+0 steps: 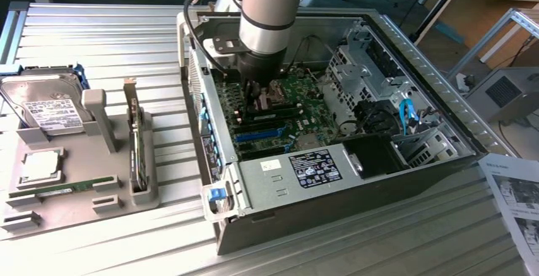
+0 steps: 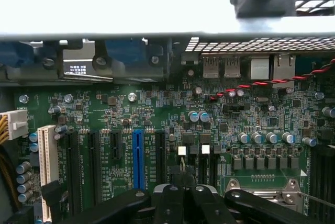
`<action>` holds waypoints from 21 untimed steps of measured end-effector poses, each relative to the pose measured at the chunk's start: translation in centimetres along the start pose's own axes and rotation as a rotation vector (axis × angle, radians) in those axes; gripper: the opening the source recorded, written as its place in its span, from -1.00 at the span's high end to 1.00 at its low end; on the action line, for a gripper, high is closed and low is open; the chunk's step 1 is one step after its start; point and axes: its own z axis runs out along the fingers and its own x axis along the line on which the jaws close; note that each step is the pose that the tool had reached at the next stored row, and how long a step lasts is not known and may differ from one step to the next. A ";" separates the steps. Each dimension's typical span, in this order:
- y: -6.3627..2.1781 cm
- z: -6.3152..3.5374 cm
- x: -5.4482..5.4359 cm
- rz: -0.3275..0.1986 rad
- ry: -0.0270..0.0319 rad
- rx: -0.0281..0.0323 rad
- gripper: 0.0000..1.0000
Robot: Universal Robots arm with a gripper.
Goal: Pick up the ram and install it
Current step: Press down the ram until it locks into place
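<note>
The ram (image 1: 60, 190), a thin green stick, sits in a slot of the motherboard, inside the computer. My gripper (image 1: 259, 94) is right over it. It hangs inside the open computer case (image 1: 337, 181), low over the green motherboard (image 1: 307, 108). In the wrist view the gripper (image 2: 185, 190) has its dark fingers (image 2: 168, 205) drawn together. No gap or green stick shows between them. The motherboard (image 2: 157, 109) spreads below with its expansion slots (image 2: 137, 158). Long black memory slots (image 2: 320, 177) show at the picture's edge.
On the fixture stand a hard drive (image 1: 49, 107), a processor chip (image 1: 39, 166) and an upright card with a metal bracket (image 1: 135, 140). The case walls, drive cage (image 1: 370, 67) and power supply (image 1: 295, 175) hem in the arm. A paper sheet (image 1: 515, 194) lies at the right.
</note>
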 end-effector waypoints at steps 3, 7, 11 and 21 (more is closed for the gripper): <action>0.00 0.02 0.0 0.000 -0.0004 0.0002 0.79; 0.00 0.11 0.0 0.000 -0.0004 0.0003 0.79; 0.00 0.11 0.0 0.000 -0.0004 0.0002 0.79; -0.06 -1.37 0.0 0.000 -0.0005 0.0003 0.79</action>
